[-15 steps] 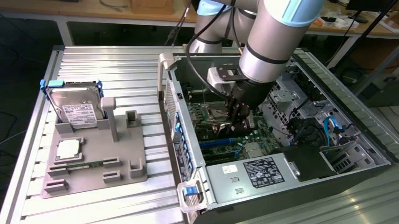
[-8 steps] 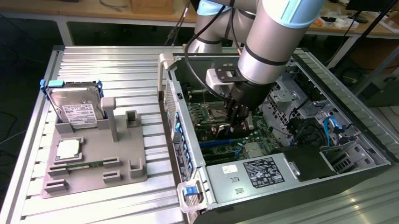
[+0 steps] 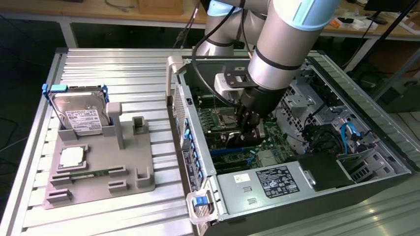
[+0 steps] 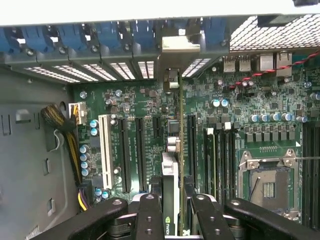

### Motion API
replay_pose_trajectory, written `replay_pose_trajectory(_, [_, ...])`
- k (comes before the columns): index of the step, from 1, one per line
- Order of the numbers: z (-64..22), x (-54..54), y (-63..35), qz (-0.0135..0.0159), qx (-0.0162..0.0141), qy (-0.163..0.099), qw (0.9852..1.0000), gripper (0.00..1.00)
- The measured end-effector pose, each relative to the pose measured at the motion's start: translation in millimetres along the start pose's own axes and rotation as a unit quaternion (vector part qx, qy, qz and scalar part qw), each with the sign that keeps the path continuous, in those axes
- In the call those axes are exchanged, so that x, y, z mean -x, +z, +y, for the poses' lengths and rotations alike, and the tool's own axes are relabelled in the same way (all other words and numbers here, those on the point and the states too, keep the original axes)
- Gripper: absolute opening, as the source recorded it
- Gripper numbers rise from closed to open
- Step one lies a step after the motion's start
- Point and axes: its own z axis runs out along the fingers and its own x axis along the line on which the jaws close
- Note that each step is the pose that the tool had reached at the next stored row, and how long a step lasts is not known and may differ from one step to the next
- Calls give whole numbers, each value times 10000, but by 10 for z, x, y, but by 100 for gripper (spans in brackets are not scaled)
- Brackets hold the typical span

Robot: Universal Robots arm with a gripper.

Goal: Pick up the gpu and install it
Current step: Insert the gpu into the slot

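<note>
Slotted metal table [image 3: 98, 64] is topped by an open case [image 3: 328, 206], with the gripper [image 4: 171, 212] placed inside. The gpu [image 4: 170, 175] is clamped edge-on between narrowed fingers [image 4: 150, 212] and held upright over the motherboard [image 4: 135, 100], apparently for alignment with its slots [image 4: 191, 145].

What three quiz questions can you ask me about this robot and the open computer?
1. True or false: the gripper is closed on the gpu inside the computer case.
2. Where is the hard drive? A) standing in the grey holder outside the case; B) in the gripper; C) lying on the motherboard.
3. Fill in: the handle on the hard drive's frame is coloured ____.

Key: 1 true; 2 A; 3 blue.
</note>
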Motion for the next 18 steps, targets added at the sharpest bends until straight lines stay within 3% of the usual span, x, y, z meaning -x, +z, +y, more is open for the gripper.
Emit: replay_pose_trajectory(18, [22, 1, 72, -5, -1, 72, 10000, 27])
